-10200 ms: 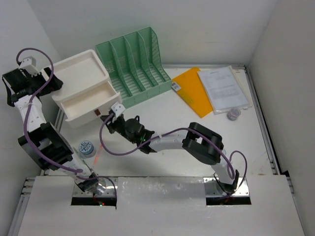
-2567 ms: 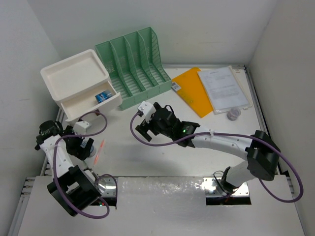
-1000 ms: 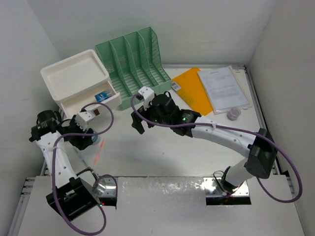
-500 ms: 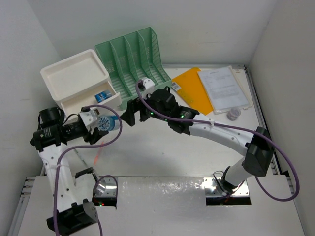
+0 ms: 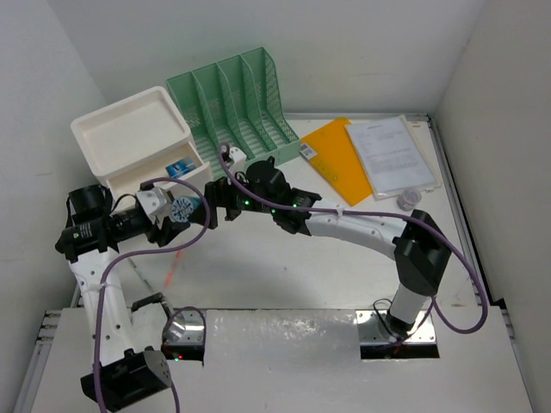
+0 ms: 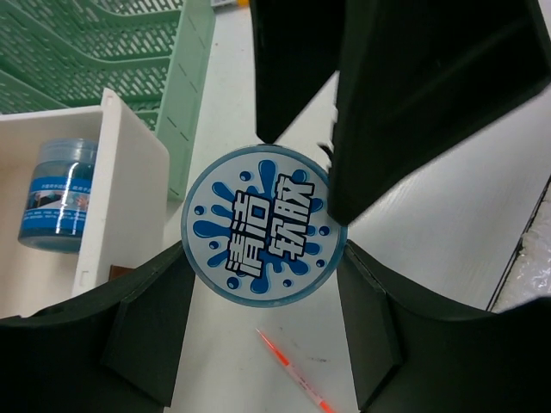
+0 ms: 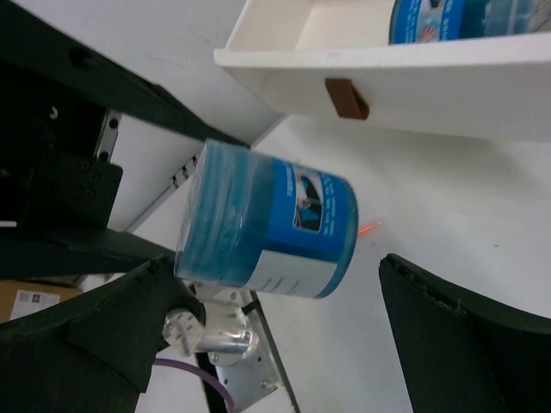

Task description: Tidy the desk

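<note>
Left wrist view, left fingers point(image 6: 142, 331) gripping blue jar point(image 6: 265, 225) above desk point(image 6: 448, 215), right fingers point(image 7: 469, 335) spread open

A robotics lab test cell dressed as an office is indicated. The desk point(image 5: 284, 267) is edged with silver metal rails point(image 5: 459, 215) and closed in by plain white panels point(image 5: 344, 52), and a left arm point(image 5: 84, 275) and a right arm point(image 5: 353, 228) are bolted at its near edge. Office goods are laid out on it: a green file sorter point(image 5: 232, 95), a white drawer box point(image 5: 129, 129), an orange folder point(image 5: 331, 163) and printed sheets point(image 5: 392, 155).
</note>
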